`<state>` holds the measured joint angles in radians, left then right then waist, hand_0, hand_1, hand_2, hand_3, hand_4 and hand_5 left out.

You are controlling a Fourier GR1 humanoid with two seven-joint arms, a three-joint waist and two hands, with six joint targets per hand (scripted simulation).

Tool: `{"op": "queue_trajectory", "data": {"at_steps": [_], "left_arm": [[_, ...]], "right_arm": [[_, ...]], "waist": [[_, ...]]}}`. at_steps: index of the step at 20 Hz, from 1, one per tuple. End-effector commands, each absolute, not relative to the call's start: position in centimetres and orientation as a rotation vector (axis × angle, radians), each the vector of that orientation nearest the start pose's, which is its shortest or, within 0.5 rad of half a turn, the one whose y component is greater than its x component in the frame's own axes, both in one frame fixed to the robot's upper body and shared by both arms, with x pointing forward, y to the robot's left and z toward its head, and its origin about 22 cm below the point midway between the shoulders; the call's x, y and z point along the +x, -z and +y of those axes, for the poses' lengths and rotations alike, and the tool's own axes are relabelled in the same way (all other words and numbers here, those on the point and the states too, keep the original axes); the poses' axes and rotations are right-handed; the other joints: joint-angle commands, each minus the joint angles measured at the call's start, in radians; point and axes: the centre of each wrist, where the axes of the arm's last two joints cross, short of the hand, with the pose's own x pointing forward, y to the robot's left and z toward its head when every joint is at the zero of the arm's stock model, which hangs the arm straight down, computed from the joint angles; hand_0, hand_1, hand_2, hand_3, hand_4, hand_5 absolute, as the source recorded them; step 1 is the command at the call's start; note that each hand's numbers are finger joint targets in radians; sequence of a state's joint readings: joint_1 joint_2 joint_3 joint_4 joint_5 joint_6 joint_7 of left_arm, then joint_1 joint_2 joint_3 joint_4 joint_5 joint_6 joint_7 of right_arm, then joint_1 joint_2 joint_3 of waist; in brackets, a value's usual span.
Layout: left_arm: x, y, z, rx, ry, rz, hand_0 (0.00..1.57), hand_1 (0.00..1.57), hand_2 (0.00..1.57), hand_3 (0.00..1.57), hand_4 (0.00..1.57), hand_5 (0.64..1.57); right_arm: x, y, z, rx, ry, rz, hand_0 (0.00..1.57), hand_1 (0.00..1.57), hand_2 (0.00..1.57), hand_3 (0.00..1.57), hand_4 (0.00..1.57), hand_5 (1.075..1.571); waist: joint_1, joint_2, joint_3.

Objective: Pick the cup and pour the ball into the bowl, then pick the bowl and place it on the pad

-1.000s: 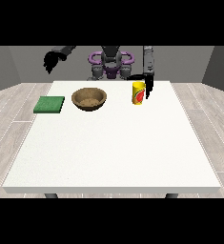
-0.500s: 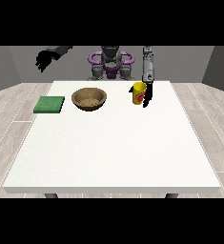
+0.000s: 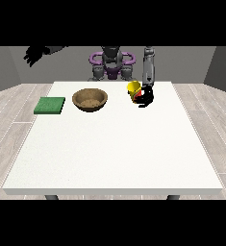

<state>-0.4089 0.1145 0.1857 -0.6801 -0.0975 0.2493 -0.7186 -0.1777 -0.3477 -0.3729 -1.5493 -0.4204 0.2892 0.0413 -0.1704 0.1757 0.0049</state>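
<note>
The large white table (image 3: 114,144) fills most of the view, and the robot (image 3: 111,62) stands behind its far edge, small at the top. On the far part of the table there are three things in a row. The brown bowl (image 3: 90,100) sits a little left of the middle, upright, with its opening to the top. The flat green pad (image 3: 50,105) lies near the bowl on its left side, close to the left edge of the table, and it does not touch the bowl. The yellow cup (image 3: 133,90) is to the right of the bowl, well apart from it, and it looks tilted a little. The ball is not visible from here.

The hand at the view's right (image 3: 145,97) is just beside the cup on its right side, and its black fingers are curled round the lower part of the cup, so it holds the cup. The hand at the view's left (image 3: 34,54) is raised high in the air, beyond the left corner of the table, with its fingers spread and holding nothing
</note>
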Motion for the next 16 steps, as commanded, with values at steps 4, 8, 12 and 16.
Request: {"op": "queue_trajectory", "data": {"at_steps": [4, 8, 12, 16], "left_arm": [[33.0, 7.1, 21.6, 0.508, 0.356, -1.644, 1.29, 1.29, 1.57, 1.57, 1.41, 1.446], [33.9, 6.2, 18.6, 0.71, 0.631, -1.68, 1.34, 1.34, 1.57, 1.57, 1.41, 1.525], [36.1, 4.2, 14.8, 0.881, 0.791, -1.636, 1.36, 1.36, 1.57, 1.57, 1.45, 1.533], [37.7, 2.1, 11.9, 0.973, 0.906, -1.554, 1.36, 1.36, 1.57, 1.57, 1.45, 1.533]], "right_arm": [[26.5, -7.4, -40.5, -0.021, 0.12, -1.634, 0.0, 0.0, 0.0, 0.33, 0.64, 1.565], [25.7, -4.2, -40.3, 0.008, 0.122, -1.585, 0.0, 0.0, 0.0, 0.25, 0.63, 1.562], [26.3, -3.8, -40.1, 0.017, 0.125, -1.615, 0.0, 0.0, 0.0, 0.15, 0.67, 1.561], [26.4, -4.1, -41.7, 0.042, 0.126, -1.59, 0.0, 0.0, 0.0, 0.0, 0.68, 1.559]], "waist": [[0.07, -0.198, -0.0029], [0.078, -0.225, 0.0011], [0.055, -0.215, -0.0002], [0.049, -0.22, -0.0026]]}}
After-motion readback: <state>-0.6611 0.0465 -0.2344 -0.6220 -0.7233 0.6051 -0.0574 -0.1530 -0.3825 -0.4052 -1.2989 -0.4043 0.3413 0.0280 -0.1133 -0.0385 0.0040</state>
